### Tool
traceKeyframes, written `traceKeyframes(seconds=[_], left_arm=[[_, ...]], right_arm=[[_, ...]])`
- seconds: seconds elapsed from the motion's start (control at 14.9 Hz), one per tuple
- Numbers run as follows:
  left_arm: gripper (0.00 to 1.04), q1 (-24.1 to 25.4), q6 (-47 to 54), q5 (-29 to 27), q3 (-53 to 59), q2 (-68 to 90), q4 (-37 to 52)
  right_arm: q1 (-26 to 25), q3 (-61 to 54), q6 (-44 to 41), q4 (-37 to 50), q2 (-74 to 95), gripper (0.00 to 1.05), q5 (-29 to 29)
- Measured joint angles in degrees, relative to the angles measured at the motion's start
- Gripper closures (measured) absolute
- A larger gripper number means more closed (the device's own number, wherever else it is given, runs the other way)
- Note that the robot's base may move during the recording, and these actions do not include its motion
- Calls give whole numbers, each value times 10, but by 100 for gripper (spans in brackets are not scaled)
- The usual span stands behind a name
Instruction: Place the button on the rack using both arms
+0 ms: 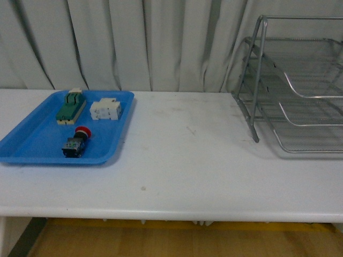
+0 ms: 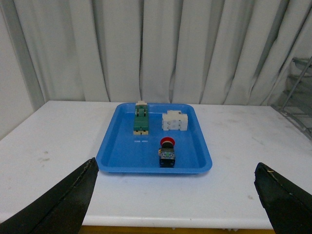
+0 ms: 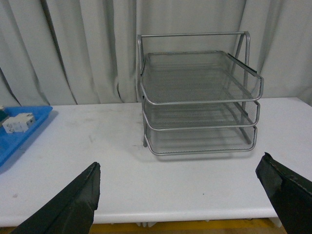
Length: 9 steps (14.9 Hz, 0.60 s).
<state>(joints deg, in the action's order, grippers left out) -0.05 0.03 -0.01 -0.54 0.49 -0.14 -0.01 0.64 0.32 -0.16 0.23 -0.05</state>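
Note:
The button (image 1: 75, 142), red cap on a black body, lies on its side near the front of the blue tray (image 1: 32, 140) at the table's left; it also shows in the left wrist view (image 2: 166, 152). The silver wire rack (image 1: 300, 91) with three tiers stands at the table's right and shows whole in the right wrist view (image 3: 197, 100). Neither arm shows in the front view. My left gripper (image 2: 178, 200) is open and empty, back at the table's front edge, facing the tray. My right gripper (image 3: 180, 200) is open and empty, at the front edge, facing the rack.
In the tray behind the button lie a green-and-cream switch block (image 1: 71, 107) and a white terminal block (image 1: 105, 110). The white table (image 1: 187, 160) runs between tray and rack. Grey curtains hang behind. The tray's corner shows in the right wrist view (image 3: 19, 134).

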Motion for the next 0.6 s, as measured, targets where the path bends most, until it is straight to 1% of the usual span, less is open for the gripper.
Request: traceKeyframes(seconds=[0.6], left_arm=[[7,0,0,0,0,0,0]], right_arm=[[0,0,0,0,0,7,0]])
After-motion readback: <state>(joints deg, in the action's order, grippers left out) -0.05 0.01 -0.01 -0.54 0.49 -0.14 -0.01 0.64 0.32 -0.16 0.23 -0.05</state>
